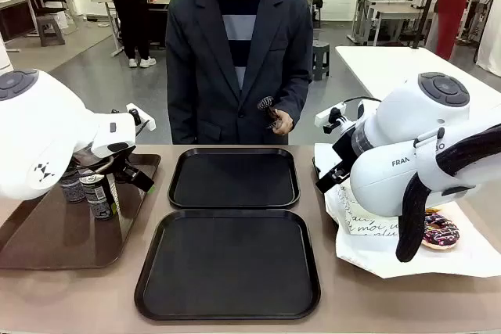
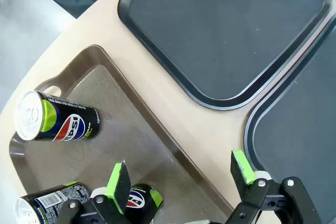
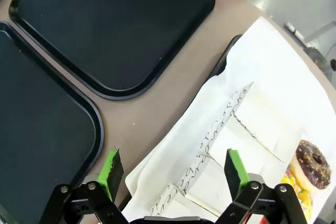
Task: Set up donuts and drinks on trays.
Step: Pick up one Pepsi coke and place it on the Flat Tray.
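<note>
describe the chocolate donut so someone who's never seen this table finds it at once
Look to the robot's right side of the beige table, where a white paper sheet is spread. On it lies a round chocolate-glazed donut with coloured sprinkles. Its dark glaze sets it apart from the white paper sleeves with black cursive script beside it.

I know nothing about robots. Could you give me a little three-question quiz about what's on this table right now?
1. True or false: the far black tray and the near black tray both lie bare.
2. Where are the cans? A) on the brown tray B) on the near black tray C) on the far black tray
3. Fill in: the chocolate donut lies on the robot's ____ side of the table.
Key: 1 true; 2 A; 3 right.
</note>
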`<state>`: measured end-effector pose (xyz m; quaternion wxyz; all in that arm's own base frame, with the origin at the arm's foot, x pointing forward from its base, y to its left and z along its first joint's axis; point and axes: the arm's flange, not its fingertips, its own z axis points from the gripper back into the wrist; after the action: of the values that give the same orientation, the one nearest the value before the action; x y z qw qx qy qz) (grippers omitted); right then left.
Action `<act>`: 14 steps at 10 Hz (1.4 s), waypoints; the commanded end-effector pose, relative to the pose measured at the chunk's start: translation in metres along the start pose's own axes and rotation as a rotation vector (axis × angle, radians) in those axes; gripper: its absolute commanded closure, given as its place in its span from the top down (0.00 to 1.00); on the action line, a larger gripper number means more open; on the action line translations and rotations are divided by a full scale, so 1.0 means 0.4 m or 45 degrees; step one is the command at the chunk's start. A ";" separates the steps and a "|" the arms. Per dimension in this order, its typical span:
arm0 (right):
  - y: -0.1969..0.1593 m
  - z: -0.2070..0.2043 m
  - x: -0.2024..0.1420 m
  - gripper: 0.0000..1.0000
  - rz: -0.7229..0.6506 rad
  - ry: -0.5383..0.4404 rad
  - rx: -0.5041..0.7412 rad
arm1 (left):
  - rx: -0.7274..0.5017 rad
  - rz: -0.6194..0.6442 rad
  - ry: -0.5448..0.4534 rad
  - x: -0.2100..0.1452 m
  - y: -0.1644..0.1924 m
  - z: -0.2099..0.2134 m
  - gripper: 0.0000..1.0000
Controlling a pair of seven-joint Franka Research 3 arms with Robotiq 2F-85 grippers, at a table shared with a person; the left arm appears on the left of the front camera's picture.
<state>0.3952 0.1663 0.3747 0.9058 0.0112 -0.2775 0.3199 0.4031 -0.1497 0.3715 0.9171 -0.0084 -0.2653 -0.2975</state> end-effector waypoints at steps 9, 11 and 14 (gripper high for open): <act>0.000 0.000 0.000 1.00 0.000 0.000 0.000 | 0.000 0.000 -0.001 0.000 0.000 0.000 1.00; 0.000 0.000 0.000 1.00 0.000 0.000 0.000 | 0.000 0.000 -0.001 0.000 0.000 0.000 1.00; 0.000 0.000 0.000 1.00 0.000 0.000 0.000 | 0.000 0.000 -0.001 0.000 0.000 0.000 1.00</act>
<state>0.3953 0.1662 0.3747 0.9059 0.0112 -0.2775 0.3197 0.4028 -0.1504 0.3715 0.9169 -0.0082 -0.2653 -0.2982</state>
